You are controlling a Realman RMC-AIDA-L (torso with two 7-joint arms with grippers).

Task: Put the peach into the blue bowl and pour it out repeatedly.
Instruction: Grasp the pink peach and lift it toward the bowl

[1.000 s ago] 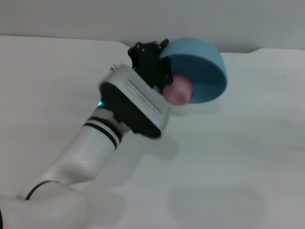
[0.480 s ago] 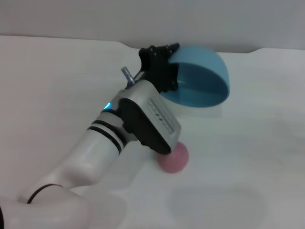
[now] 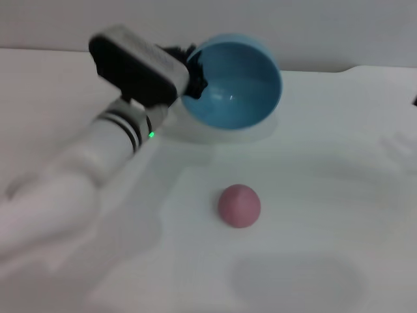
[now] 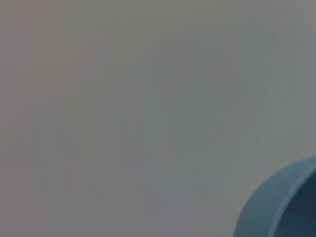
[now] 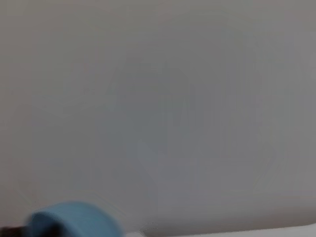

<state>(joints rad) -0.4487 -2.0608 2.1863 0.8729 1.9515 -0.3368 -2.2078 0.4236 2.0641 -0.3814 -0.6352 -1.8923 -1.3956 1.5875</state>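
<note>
Head view: left pincer (image 3: 190,70) clamped on round light-blue plastic bowl (image 3: 236,85) rim, upper centre | bowl swung back mouth-up, empty | small pink matte peach (image 3: 239,205) now rests on white counter (image 3: 326,215), lower centre | pour done, reload next | right pincer unseen.

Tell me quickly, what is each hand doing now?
Left hand: closed on the blue bowl rim, bowl empty.
Right hand: not in view.

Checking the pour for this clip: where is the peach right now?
In the head view the peach lies on the white table, out of and nearer the robot than the blue bowl held by the left gripper.
</note>
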